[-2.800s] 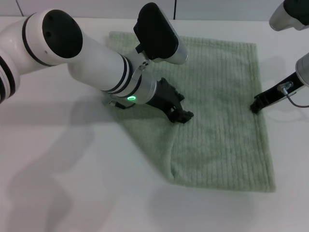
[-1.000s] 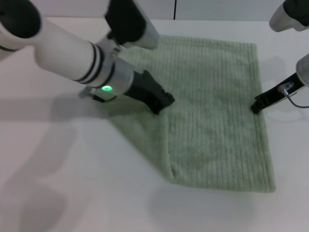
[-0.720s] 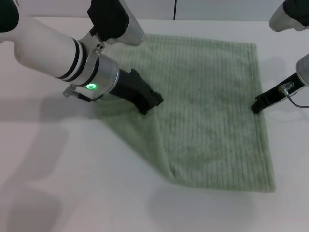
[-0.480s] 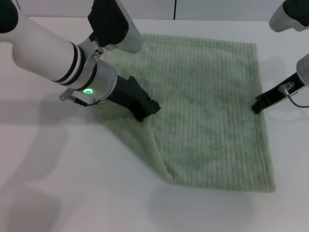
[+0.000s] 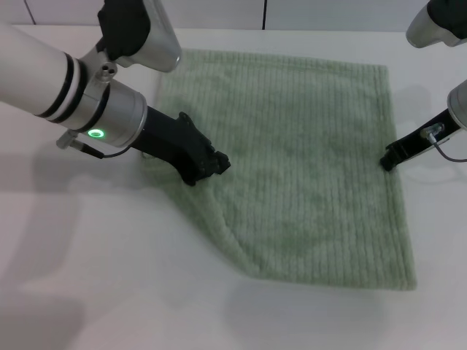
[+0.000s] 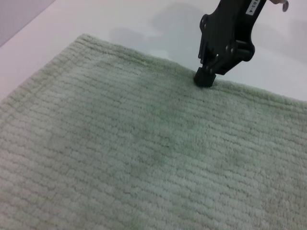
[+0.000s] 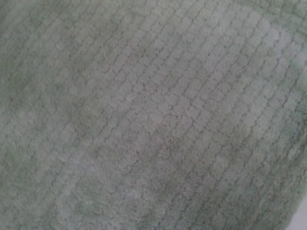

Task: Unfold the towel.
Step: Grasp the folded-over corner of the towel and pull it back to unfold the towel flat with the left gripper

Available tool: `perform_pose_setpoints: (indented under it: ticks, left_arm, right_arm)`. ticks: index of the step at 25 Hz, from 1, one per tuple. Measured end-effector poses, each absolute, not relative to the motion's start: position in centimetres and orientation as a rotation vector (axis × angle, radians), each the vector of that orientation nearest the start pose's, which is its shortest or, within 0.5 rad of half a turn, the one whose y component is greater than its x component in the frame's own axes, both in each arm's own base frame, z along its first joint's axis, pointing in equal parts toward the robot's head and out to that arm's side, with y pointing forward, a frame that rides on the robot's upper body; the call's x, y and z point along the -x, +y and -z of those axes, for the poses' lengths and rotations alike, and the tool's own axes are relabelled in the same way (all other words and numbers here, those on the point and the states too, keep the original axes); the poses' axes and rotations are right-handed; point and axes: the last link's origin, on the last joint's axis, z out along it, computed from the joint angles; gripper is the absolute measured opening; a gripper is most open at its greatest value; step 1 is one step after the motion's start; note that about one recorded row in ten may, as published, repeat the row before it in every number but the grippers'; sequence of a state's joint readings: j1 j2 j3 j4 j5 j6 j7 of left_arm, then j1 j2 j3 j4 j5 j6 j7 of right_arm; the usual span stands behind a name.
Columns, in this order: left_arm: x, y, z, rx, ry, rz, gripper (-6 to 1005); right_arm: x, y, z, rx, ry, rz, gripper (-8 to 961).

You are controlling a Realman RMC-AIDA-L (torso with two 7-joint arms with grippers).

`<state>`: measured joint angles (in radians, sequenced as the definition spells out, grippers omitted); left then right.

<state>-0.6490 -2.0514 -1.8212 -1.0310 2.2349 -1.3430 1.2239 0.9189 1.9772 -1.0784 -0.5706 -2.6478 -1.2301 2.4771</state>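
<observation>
The pale sage-green towel (image 5: 314, 146) lies spread on the white table, its ribbed lines running front to back. Its near left side ends in a slanted edge. My left gripper (image 5: 211, 165) is raised a little above the table at the towel's left part, shut on the cloth. My right gripper (image 5: 386, 162) rests its tip on the towel's right hem; it also shows in the left wrist view (image 6: 205, 77), fingers together on the edge. The towel fills most of the left wrist view (image 6: 120, 158) and the right wrist view (image 7: 153, 115).
The white table (image 5: 109, 292) surrounds the towel, with bare surface to the left and in front. A wall with a dark seam (image 5: 263, 14) runs along the back edge.
My left gripper has moved left across the towel, and the slanted crease on the near left side has shifted left with it. The right gripper has stayed on the right hem.
</observation>
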Motion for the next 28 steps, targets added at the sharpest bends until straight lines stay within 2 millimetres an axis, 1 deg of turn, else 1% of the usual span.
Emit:
perform_pose_setpoints:
  ticks: [4,7,12,15,17,18,23,28]
  left_arm:
    - [19.0,37.3,2.6,2.906,-0.408,-0.151,34]
    - [20.0,37.2,2.3,2.888,-0.438,-0.198,35]
    - [20.7,37.1,1.9,2.873,-0.453,-0.225,36]
    - [20.8,37.1,1.5,2.872,-0.462,-0.227,36]
    - [20.9,37.1,0.7,2.869,-0.471,-0.216,37]
    - [20.9,37.1,0.7,2.869,-0.471,-0.216,37]
    - [21.0,36.5,-0.6,2.88,-0.437,-0.254,38]
    - [21.5,36.1,-0.5,2.895,-0.444,-0.321,39]
  right_arm:
    - [-23.9,42.0,0.7,2.415,1.252,0.455,1]
    - [-23.9,42.0,0.7,2.415,1.251,0.457,1]
    - [-23.9,42.0,0.7,2.414,1.251,0.459,1]
    - [-23.9,42.0,0.7,2.414,1.25,0.459,1]
    - [-24.0,42.0,0.7,2.414,1.25,0.46,1]
    - [-24.0,42.0,0.7,2.414,1.25,0.46,1]
    - [-24.0,42.0,0.7,2.412,1.247,0.467,1]
    - [-24.0,42.0,0.7,2.413,1.244,0.47,0]
